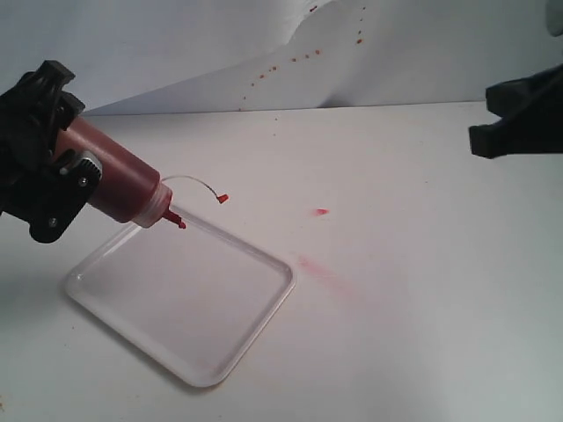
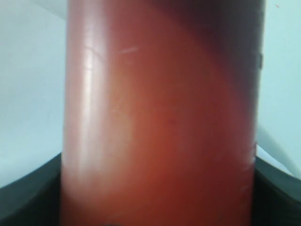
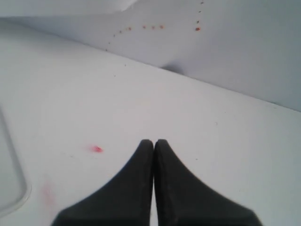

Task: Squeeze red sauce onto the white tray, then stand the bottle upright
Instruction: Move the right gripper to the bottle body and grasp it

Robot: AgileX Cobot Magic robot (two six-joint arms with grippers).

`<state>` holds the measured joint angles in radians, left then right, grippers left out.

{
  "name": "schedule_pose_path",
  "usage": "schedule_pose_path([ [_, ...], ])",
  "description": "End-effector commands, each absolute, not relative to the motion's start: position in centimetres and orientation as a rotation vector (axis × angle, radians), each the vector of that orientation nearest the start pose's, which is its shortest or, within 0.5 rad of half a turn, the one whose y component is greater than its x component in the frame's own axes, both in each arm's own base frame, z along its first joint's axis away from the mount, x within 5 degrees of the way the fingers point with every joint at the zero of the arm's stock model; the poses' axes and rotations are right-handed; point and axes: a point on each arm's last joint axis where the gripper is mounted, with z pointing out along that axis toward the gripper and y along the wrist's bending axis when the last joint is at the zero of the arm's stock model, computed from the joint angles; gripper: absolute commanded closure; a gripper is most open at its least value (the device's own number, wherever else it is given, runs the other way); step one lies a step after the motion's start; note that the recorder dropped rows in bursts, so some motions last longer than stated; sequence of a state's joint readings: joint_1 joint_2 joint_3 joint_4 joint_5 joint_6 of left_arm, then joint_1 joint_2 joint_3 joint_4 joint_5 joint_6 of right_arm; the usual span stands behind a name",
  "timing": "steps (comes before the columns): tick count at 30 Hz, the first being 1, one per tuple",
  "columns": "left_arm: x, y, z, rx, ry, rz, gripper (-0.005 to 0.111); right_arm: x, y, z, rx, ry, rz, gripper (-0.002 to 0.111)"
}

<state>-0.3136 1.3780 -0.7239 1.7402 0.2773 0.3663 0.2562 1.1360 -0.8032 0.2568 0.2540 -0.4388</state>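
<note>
My left gripper (image 1: pixel 66 167) is shut on the bottle (image 1: pixel 114 171), which is tilted with its red nozzle (image 1: pixel 179 221) pointing down over the far edge of the white tray (image 1: pixel 229 352). Dark red sauce fills the clear bottle wall, and that wall (image 2: pixel 160 122) takes up almost the whole left wrist view. The tethered red cap (image 1: pixel 224 199) dangles beside the nozzle. No blob of sauce shows on the tray. My right gripper (image 3: pixel 154 141) is shut and empty, held above the table at the right (image 1: pixel 519 119), far from the tray.
A small red spot (image 1: pixel 321 212) and a faint pink smear (image 1: pixel 317 268) mark the table right of the tray. A row of red specks (image 1: pixel 295 60) dots the white back wall. A corner of the tray (image 3: pixel 14 188) shows in the right wrist view.
</note>
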Motion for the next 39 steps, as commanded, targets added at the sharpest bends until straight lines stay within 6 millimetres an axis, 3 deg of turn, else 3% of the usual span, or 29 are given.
schedule_pose_path([
  [1,27.7,-6.4,25.7,-2.831,-1.379,-1.751,0.106,27.1,7.5,31.5,-0.712,2.18,0.138,0.108],
  [4,27.7,-6.4,25.7,-2.831,-1.379,-1.751,0.106,29.3,7.9,30.8,-0.771,2.209,0.283,0.108],
  [12,27.7,-6.4,25.7,-2.831,-1.379,-1.751,0.106,34.3,9.8,27.2,-0.962,1.947,0.819,0.108],
  [20,27.7,-6.4,25.7,-2.831,-1.379,-1.751,0.106,38.5,12.3,24.7,-1.303,1.764,0.954,0.107],
  [23,27.7,-6.4,25.7,-2.831,-1.379,-1.751,0.106,39.3,14.0,24.4,-1.344,1.733,0.967,0.091],
  [29,27.7,-6.4,25.7,-2.831,-1.379,-1.751,0.106,39.2,18.6,24.1,-1.349,1.742,0.905,0.028],
  [30,27.7,-6.4,25.7,-2.831,-1.379,-1.751,0.106,38.8,19.5,24.0,-1.37,1.732,0.916,0.022],
  [32,27.7,-6.4,25.7,-2.831,-1.379,-1.751,0.106,38.0,21.4,23.9,-1.409,1.697,0.925,0.017],
  [39,27.7,-6.4,25.7,-2.831,-1.379,-1.751,0.106,36.7,25.5,23.9,-1.445,1.634,0.825,0.017],
])
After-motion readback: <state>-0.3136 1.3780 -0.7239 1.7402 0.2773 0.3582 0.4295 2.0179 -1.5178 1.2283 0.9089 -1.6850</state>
